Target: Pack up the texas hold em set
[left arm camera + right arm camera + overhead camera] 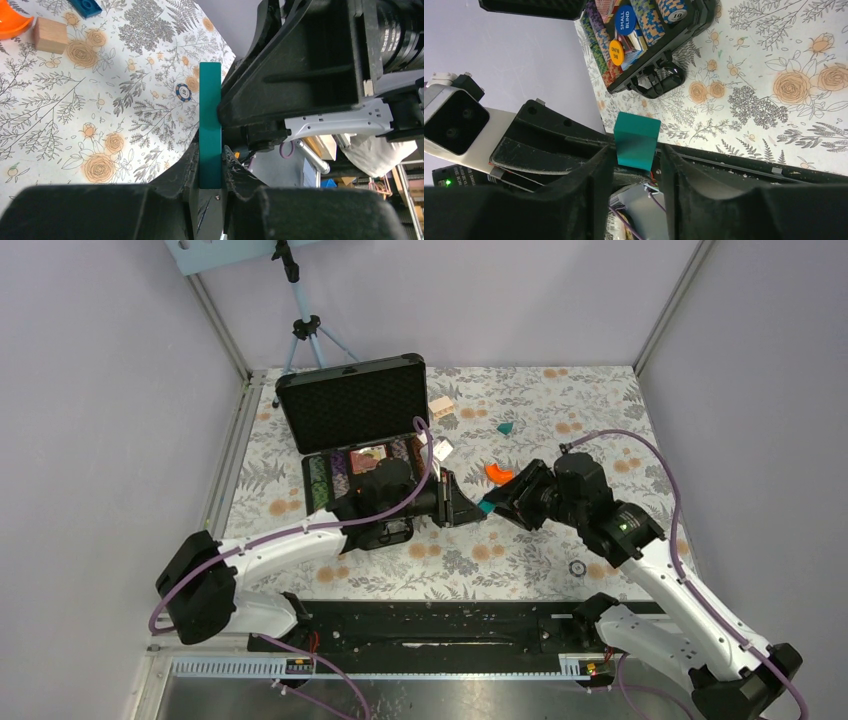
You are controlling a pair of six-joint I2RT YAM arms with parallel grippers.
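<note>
**Teal block between 2 grippers, case open to the left**

The left gripper's (210,156) 2 fingers (187,165) are pinched tight on one end of a roughly level teal block (210,107), with no gap on either side. The right gripper (636,167) meets it head-on. Its 2 fingers (596,175) flank the same block closely at a narrow setting, but I cannot tell whether they press on it. One of them lies against the block's side in the left wrist view.

This meeting point hangs above the middle of the table (560,410), just off the near right corner of the case (350,405). The case sits toward the far left corner of the table, open, with its foam-lined lid raised at the far side. It lies behind and to the left of the left fingers, and the left arm reaches across its near edge.

In the tray, rows of striped chips (651,22) lie packed on edge, with a blue disc (625,20) and an orange disc (617,51) on top. The black handle (664,80) sticks out of the case's near edge.

1 loose chip (183,92) lies flat on the cloth, apart from both grippers and outside the case.

An orange curved block (498,474) rests just beyond the right gripper. A wooden block (50,36) and a blue block (85,6) lie near it.
</note>
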